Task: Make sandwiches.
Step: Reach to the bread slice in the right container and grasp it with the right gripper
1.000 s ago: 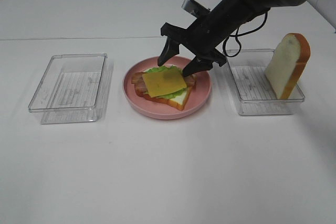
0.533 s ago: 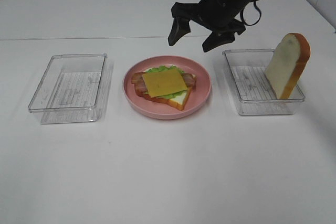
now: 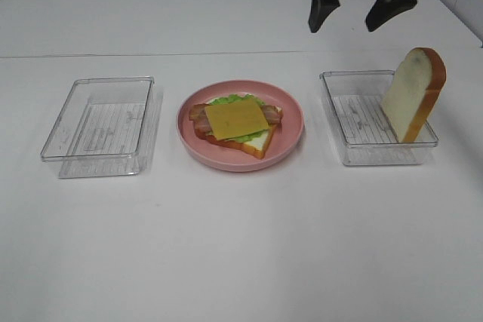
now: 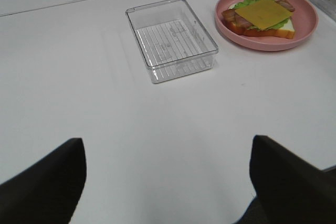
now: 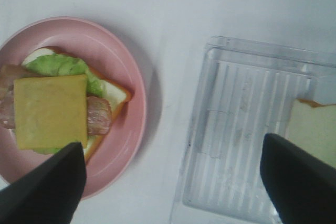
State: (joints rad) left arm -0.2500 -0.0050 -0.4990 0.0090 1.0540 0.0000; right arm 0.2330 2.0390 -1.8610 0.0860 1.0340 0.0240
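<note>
Risen off the pink plate [image 3: 290,135], right claw [image 3: 361,11] gapes empty above the bread slice [image 3: 413,93]

Bright, even overhead light washes a white table [image 3: 241,246] in the high view, leaving only faint, soft shadows beside the pink plate [image 3: 287,145] and the clear trays [image 3: 56,152]. The right gripper [image 3: 361,11] at the upper right of the frame is a dark shape with little detail. In the wrist views the fingers [image 5: 42,187] at the lower corners are black and blurred; the right wrist picture is soft and slightly hazy throughout.
</note>
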